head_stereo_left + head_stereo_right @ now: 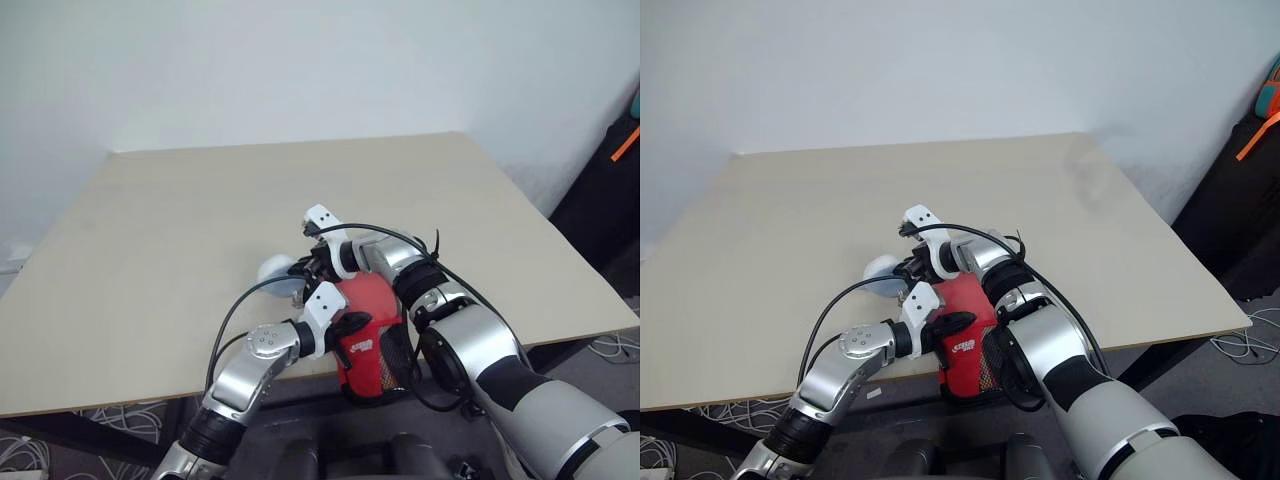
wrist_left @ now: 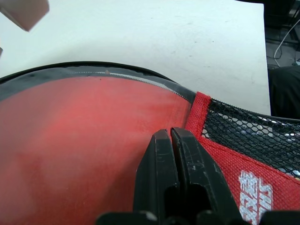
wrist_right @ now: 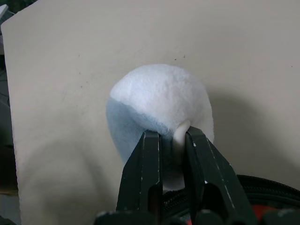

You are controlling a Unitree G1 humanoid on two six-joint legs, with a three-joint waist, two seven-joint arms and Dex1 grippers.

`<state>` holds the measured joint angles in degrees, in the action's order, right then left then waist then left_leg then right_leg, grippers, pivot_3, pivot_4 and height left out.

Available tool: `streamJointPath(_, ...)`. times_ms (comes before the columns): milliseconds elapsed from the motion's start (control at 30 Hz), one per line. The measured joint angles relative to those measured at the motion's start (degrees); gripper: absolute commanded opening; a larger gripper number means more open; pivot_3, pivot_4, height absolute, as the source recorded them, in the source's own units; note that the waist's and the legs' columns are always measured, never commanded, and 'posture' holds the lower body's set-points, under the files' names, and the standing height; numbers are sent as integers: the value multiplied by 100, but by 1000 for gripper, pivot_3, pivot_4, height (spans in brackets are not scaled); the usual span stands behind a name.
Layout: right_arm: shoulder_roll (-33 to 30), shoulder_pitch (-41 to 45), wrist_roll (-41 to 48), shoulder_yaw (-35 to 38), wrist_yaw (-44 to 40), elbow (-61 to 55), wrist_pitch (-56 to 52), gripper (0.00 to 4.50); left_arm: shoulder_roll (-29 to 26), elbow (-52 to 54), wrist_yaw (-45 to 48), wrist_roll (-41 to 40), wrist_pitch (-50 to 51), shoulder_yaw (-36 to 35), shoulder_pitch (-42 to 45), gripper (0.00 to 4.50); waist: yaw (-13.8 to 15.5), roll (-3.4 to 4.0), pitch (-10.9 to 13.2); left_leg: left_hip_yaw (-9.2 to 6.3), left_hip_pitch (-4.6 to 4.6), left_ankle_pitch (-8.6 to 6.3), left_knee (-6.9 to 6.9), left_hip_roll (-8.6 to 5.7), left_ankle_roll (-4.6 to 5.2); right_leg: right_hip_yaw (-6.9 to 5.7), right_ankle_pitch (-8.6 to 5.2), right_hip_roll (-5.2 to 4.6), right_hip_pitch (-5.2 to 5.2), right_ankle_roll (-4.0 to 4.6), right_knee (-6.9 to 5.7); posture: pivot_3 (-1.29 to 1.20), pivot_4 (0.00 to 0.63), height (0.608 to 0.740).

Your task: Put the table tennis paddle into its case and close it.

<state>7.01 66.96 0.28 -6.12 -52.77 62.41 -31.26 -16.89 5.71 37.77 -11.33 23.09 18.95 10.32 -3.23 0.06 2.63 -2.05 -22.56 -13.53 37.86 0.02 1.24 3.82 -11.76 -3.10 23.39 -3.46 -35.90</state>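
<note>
Pale walls stand behind a wide beige tabletop (image 1: pixel 150 240). Near its front edge lies the case (image 1: pixel 375 345), and the red table tennis paddle (image 2: pixel 84 150) shows through its clear side, so the paddle looks to be inside already. The mesh part with the red patch hangs a little past the tabletop's edge.

The left hand (image 2: pixel 171 140) has its two black fingers pressed tight together, tips resting on the clear side of the case, holding nothing. Just beyond the case, the right hand (image 3: pixel 172 140) is nearly closed and pinches a small pale tab. A soft white and light-blue ball (image 3: pixel 159 108) sits right behind that tab; I cannot tell if the tab belongs to the ball or to the case's zipper.

I think closing is the step now. If the pinch slips off the small tab, the case stays open. If the left hand does not press firmly, the case could slide off the edge.
</note>
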Motion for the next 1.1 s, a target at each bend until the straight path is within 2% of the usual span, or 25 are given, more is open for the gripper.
streamJointPath(333,106,2,34,11,-71,10,-106,260,93,-137,-242,267,-76,5,13,0,6,-2,-1,-2,1,0,3,1,0,-1,0,2,-4,0,0,0,0,740)
streamJointPath(533,128,62,127,276,261,203,55,260,80,-78,-279,300,5,4,-11,0,-3,-1,-1,-2,2,0,0,1,0,-1,0,2,-3,0,0,0,0,740)
streamJointPath(867,228,294,308,874,1727,836,409,260,28,49,-276,315,121,-6,-49,0,-13,-1,-1,0,3,0,-3,3,-1,0,0,2,0,1,0,0,0,740)
streamJointPath(1100,234,297,315,1015,2308,1048,477,260,-23,59,-259,313,129,-28,-47,0,-73,-1,-1,-4,3,0,-5,3,0,-2,0,3,-2,1,0,0,0,740)
